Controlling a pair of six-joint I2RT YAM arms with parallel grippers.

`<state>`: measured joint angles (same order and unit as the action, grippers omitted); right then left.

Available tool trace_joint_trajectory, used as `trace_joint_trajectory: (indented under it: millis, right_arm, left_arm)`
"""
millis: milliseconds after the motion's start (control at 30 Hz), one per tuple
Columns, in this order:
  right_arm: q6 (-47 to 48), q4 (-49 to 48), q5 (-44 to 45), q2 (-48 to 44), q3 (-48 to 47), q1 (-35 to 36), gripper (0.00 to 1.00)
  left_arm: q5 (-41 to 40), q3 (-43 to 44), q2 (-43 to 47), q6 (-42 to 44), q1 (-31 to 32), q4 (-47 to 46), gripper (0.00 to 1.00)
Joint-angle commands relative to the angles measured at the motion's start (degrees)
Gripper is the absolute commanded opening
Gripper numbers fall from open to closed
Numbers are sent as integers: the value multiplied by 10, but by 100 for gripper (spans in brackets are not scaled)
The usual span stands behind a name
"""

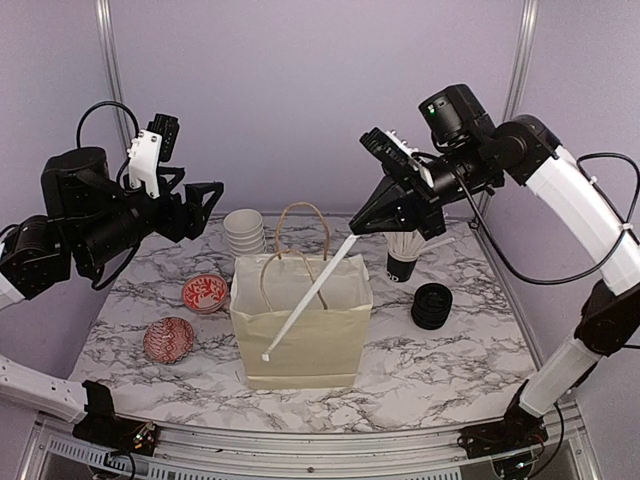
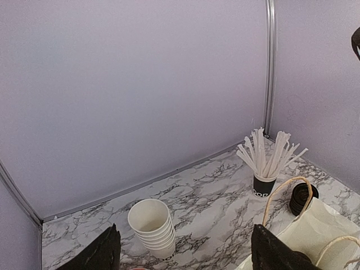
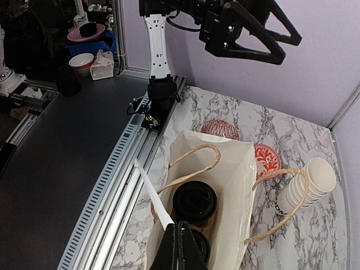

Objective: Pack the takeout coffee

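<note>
Cream paper makes the tall carry bag [image 1: 300,345] that stands in the middle of the grey-veined marble table [image 1: 450,370]. The small white takeout coffee cups with round black lids [image 3: 194,201] are already down inside it. The right wrist view shows one lid plainly and the edge of a second beside it. The black right gripper [image 1: 360,230] hangs above the bag, at about 1 o'clock from it in the top view. Its fingers are pinched tight on one end of a long thin white stirrer stick [image 1: 305,300]. The stick slopes down from the fingers toward 7 o'clock, right across the bag's open mouth. Its free end pokes out past the bag's near rim, on the side of the arm bases. I think the next move hangs on that slant: the stick has to stand up more, or slide back toward 1 o'clock, before it can drop in beside the cups. The brown looped handles [image 3: 197,149] stand up at the mouth and could catch it. The black left gripper [image 1: 210,207] hangs high at 10 o'clock, well apart from the bag, with fingers spread wide and holding nothing, so the right arm is the nearer one. Things to steer clear of are the stack of lidless white paper cups [image 1: 244,232] at 11 o'clock, the black cup full of white stirrers [image 1: 402,262] at 2 o'clock and the pile of spare black lids [image 1: 432,305] at 3 o'clock.
</note>
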<state>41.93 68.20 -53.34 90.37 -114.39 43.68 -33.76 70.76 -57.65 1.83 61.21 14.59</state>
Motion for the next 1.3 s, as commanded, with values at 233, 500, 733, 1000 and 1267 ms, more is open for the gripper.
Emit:
trace_joint_trajectory:
  millis: [233,500,733,1000,1267]
  right_arm:
    - [-5,13,-22,32,-138,18,0]
    - [-43,-16,-88,47,-179,-42,0]
    - [-64,-32,-44,70,-183,-43,0]
    - [-82,-76,38,63,-125,-43,0]
    - [-100,-106,29,70,-64,-38,0]
  left_arm:
    - [-19,-13,18,11,-2,2,81]
    - [-18,-14,16,8,-2,2,81]
    - [-10,-10,10,5,-2,1,81]
    - [-9,-13,12,3,-2,1,81]
    - [-7,-21,16,0,-2,1,81]
